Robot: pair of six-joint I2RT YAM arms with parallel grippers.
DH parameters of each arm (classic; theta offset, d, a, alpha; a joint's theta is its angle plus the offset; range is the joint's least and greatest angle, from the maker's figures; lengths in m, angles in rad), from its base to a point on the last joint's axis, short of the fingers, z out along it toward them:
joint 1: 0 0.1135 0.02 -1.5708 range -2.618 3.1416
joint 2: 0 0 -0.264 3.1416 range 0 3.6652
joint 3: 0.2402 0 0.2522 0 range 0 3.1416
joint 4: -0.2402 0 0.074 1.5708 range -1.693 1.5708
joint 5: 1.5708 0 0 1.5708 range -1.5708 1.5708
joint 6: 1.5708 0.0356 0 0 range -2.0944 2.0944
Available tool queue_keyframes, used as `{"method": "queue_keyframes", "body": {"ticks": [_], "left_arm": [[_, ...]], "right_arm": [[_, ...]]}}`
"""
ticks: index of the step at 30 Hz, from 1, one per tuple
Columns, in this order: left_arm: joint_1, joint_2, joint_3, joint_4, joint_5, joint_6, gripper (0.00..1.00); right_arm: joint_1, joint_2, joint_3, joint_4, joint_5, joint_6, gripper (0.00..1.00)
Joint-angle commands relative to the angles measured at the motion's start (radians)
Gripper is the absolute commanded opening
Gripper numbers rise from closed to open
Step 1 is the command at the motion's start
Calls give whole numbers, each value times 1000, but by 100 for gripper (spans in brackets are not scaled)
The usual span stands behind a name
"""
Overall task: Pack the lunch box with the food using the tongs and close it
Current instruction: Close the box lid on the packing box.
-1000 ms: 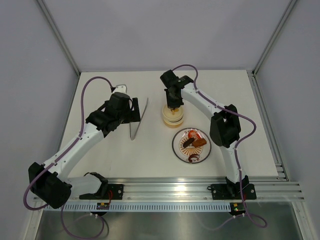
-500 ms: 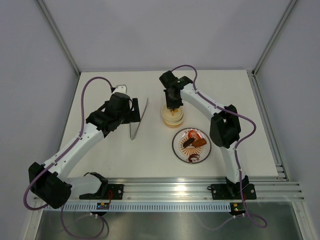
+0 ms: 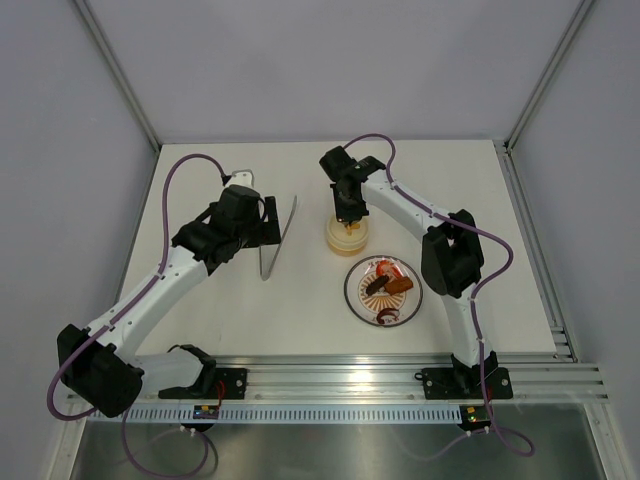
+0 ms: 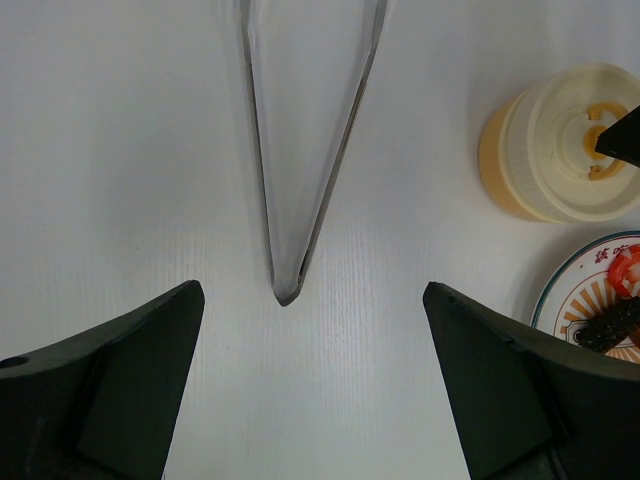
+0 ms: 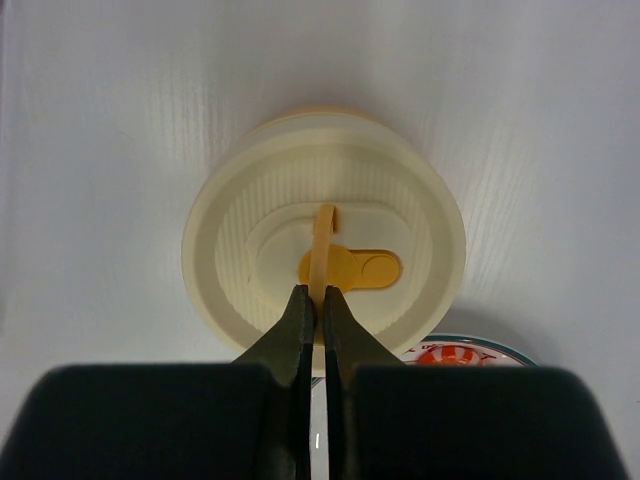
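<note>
The cream-yellow lunch box stands mid-table with its lid on. My right gripper is shut on the upright yellow handle loop on top of the lid. The silver tongs lie flat left of the lunch box, joined end toward me. My left gripper hangs open high above the tongs, with nothing between its fingers. The food, dark brown and orange-brown pieces, sits on the patterned plate.
The plate lies right in front of the lunch box, its rim close to the tub. The table's far edge and side walls frame the work area. A metal rail runs along the near edge.
The right wrist has shifted very slightly above the lunch box while staying shut on the lid's handle. The left arm and the tongs have not moved.
</note>
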Motion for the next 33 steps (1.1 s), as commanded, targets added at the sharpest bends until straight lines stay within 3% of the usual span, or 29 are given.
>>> {"method": "queue_keyframes", "body": {"ticks": [1,26,28,29,31,33], "left_arm": [[5,-30,-7,20,-2,-8,96],[5,-28,-15,22,9,-14,96],[5,-28,-15,25,10,-13,96],[5,-27,-15,26,13,-13,96],[5,-24,-14,26,17,-14,96],[5,-24,-11,26,18,-16,96]], "right_arm": [[11,-31,2,6,40,3,0],[29,-32,-41,50,58,17,0],[29,-40,-44,55,63,15,4],[29,-41,-45,55,61,15,13],[29,-47,-42,59,52,15,14],[29,-49,-38,58,45,17,22]]}}
